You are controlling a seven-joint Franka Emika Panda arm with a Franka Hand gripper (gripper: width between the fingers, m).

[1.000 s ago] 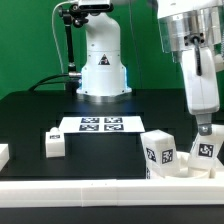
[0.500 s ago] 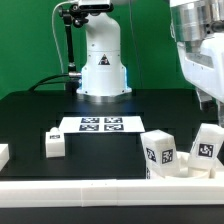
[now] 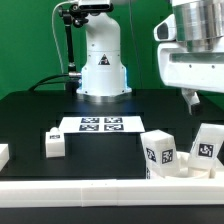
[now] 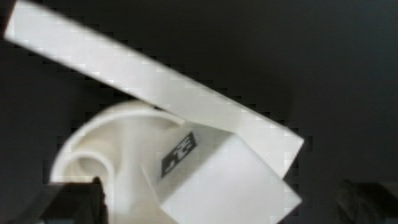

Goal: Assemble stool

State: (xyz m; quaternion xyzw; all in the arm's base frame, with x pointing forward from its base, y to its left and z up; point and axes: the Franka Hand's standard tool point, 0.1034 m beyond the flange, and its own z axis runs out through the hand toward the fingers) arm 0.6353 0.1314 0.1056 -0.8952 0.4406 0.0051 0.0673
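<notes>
Black table (image 3: 30, 112); seat (image 3: 182, 169) partly behind rail (image 3: 90, 190).

the table (image 3: 30, 115) is black and the wall (image 3: 30, 40) behind is green. the stool legs (image 3: 158, 153) are white, each with a black-and-white square tag. the marker board (image 3: 100, 124) is white with black squares, and the rail (image 3: 90, 190) in front is plain white.

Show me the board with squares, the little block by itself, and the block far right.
marker board (image 3: 100, 124): exterior view, its middle among the tags.
lone stool leg (image 3: 54, 146): exterior view, its front face.
rightmost stool leg (image 3: 207, 148): exterior view, its black-and-white tag.
</notes>
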